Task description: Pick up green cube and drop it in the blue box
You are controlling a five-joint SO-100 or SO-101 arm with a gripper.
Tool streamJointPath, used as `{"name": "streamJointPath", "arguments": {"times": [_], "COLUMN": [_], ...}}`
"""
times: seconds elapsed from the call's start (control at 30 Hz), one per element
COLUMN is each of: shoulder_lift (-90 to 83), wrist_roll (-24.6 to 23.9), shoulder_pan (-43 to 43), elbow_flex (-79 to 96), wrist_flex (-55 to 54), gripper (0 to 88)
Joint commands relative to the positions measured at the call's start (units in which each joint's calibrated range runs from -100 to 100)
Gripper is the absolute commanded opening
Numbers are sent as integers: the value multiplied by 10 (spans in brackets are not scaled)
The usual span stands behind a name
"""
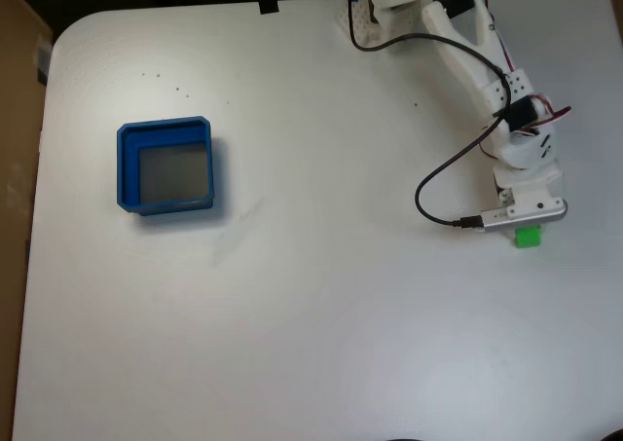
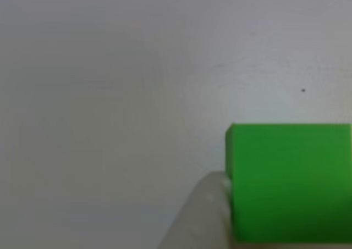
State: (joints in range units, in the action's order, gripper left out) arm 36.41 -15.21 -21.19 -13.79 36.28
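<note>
In the fixed view the green cube (image 1: 528, 237) lies on the white table at the far right, half tucked under the arm's wrist. My gripper (image 1: 526, 226) hangs straight over it, its fingers hidden beneath the wrist camera block. In the other view the green cube (image 2: 289, 183) fills the lower right corner, and one pale finger (image 2: 203, 219) rests against its left face. The cube's right side runs off the frame, so the second finger is unseen. The blue box (image 1: 125, 164) sits far off on the left of the table, its grey floor bare.
The white arm (image 1: 477, 56) reaches from its base at the top edge down to the right. A black cable (image 1: 428, 183) loops left of the wrist. The table's right edge lies well away from the cube. A brown board (image 1: 15, 120) stands along the left side.
</note>
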Motion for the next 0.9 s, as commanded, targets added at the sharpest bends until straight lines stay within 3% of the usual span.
{"name": "streamJointPath", "arguments": {"times": [0.0, 0.5, 0.87], "shoulder_lift": [-58, -201, -345], "wrist_roll": [2, 3, 87], "shoulder_pan": [6, 39, 140], "elbow_flex": [-24, -27, -24], "wrist_flex": [45, 191, 321], "gripper": [16, 16, 16]}}
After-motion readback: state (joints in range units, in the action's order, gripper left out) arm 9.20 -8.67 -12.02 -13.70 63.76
